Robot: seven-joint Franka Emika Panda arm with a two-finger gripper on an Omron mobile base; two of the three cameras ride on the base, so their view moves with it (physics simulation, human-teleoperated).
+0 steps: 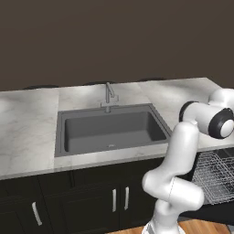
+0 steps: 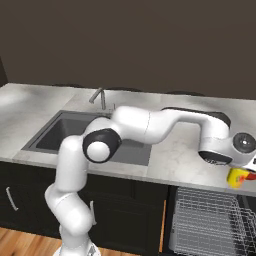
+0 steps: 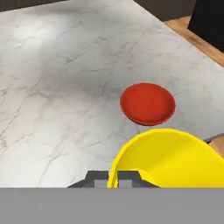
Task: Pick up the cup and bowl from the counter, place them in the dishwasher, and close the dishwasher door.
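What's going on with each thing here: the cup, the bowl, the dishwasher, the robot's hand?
gripper: shut on the cup's rim
cup: yellow, held, lifted above the counter
bowl: red, upright, resting on the counter
dishwasher: open, wire rack slid out
sink: tap off
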